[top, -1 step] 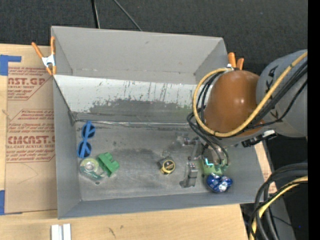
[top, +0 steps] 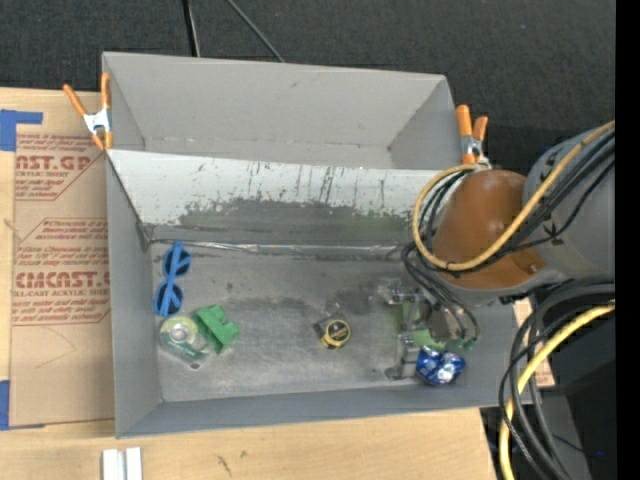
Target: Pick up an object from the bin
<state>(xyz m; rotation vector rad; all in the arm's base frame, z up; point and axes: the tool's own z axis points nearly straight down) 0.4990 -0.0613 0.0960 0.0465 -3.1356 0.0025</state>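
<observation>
Grey arm (top: 590, 218) with glossy orange-brown wrist cover (top: 480, 223), looped yellow and black cables (top: 421, 218), small metal pincer (top: 402, 330).

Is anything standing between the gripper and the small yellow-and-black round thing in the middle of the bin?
Nothing visible: only bare bin floor lies between the gripper and that round thing.

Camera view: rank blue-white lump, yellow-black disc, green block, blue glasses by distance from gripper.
1. blue-white lump, beside the gripper, front right.
2. yellow-black disc, mid floor.
3. green block, front left.
4. blue glasses, left wall.
</observation>
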